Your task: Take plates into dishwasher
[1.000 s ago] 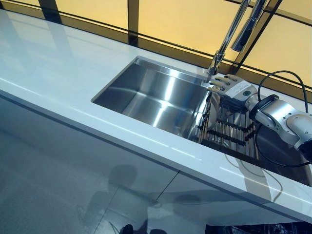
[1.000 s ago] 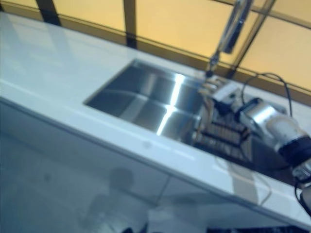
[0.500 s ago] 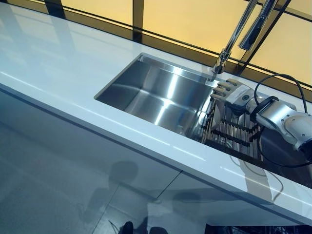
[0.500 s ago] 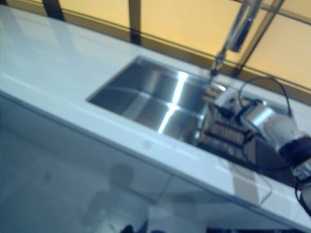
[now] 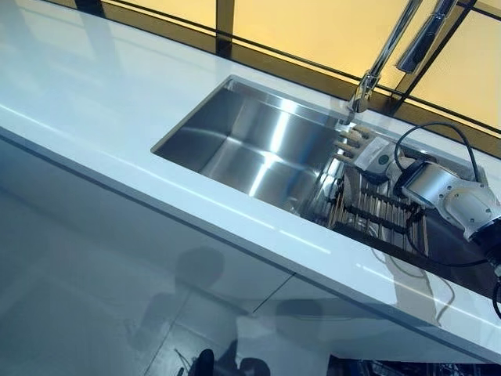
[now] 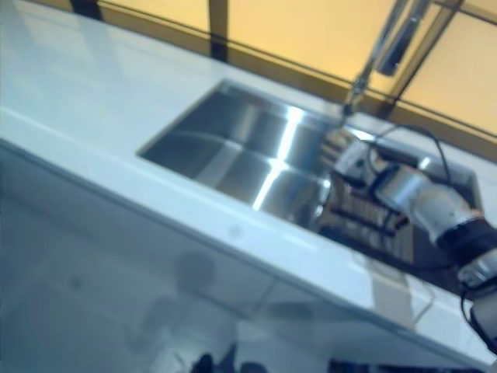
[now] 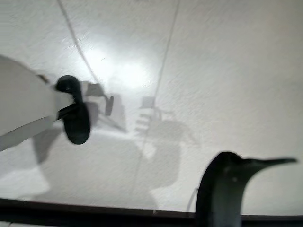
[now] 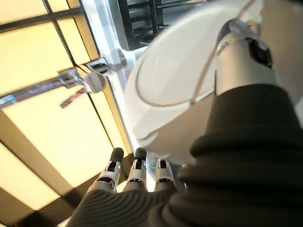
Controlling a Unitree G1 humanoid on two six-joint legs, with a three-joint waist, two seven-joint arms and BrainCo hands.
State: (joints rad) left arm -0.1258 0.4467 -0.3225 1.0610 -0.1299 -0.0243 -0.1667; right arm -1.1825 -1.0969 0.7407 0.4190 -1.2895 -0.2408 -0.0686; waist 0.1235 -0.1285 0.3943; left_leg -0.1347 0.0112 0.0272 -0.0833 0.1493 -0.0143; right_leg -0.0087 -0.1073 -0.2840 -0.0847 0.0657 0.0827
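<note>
A white plate (image 8: 175,80) stands on edge in the dark dish rack (image 5: 383,215) at the right end of the steel sink (image 5: 235,149). My right hand (image 5: 369,153) reaches over the rack just below the tap's base. In the right wrist view its thumb (image 8: 239,49) is in front of the plate's face and its fingers (image 8: 136,166) are spread just below the plate's rim, not gripping it. The left wrist view shows only floor and a dark part of my left hand (image 7: 222,189).
A tall chrome tap (image 5: 383,55) rises behind the sink, close to my right hand. The white counter (image 5: 94,86) runs along the sink's left and front. A window frame stands right behind the counter. Grey cabinet fronts lie below.
The camera has shifted. My right hand has moved a little left and nearer from the tap's base, down toward the rack.
</note>
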